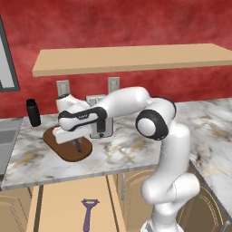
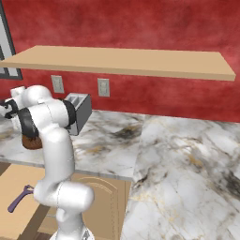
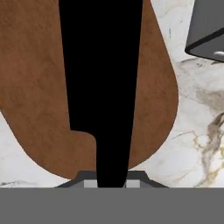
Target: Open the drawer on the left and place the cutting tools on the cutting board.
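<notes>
The white arm rises beside the open drawer (image 1: 68,204), bends at its elbow and reaches out to the left over the marble counter (image 1: 136,149), its forearm level and its hand turned straight down above the cutting board (image 1: 59,147). The gripper (image 1: 78,146) hangs just over the board with its jaws clamped on the knife (image 3: 103,87): in the hand view the dark blade runs from between the finger tips away across the brown wood, broad at the far end and narrowing to a slim neck at the grip. In the left base view the knife shows as a thin dark sliver pointing down from the hand toward the board; whether its tip touches the wood I cannot tell. The board lies flat on the counter, in front of the toaster (image 1: 97,120), whose dark corner also shows beside the board's edge in the hand view. A black cylinder (image 1: 33,112) stands on the counter behind the board, to its left. The purple peeler (image 1: 89,213) lies inside the drawer, below the board and well apart from the hand, its forked head toward the counter.
</notes>
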